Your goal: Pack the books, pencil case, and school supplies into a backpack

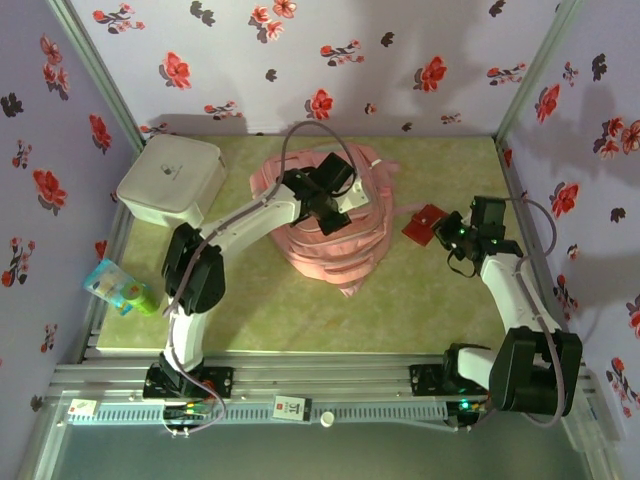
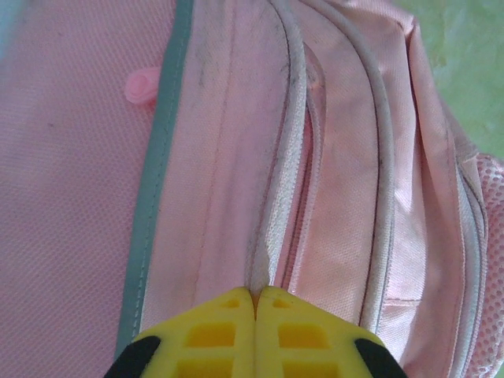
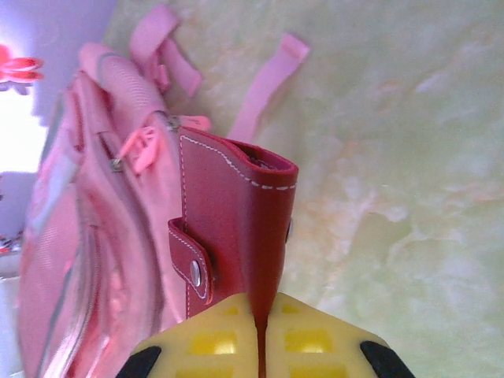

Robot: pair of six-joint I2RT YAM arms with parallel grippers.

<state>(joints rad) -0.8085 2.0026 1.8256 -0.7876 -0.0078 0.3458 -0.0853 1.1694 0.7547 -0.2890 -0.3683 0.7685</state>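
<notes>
A green marbled table [image 1: 440, 300] carries a pale-pink backpack [image 1: 335, 250] lying at its middle. A white rounded-corner box [image 1: 170, 180] sits at the far left corner, well apart from the backpack. The left gripper [image 2: 253, 295] is directly over the backpack, its yellow fingers [image 2: 213, 335] pressed together and pinching a raised seam of the pink fabric. The right gripper [image 3: 260, 303] is just right of the backpack, clamped on the edge of a red pencil case [image 3: 236, 220] with white stitching and a snap stud. The case sits just beside the backpack's side, near its pink straps [image 3: 268, 87]. A small blue and green packet [image 1: 120, 288] lies at the table's left edge.
</notes>
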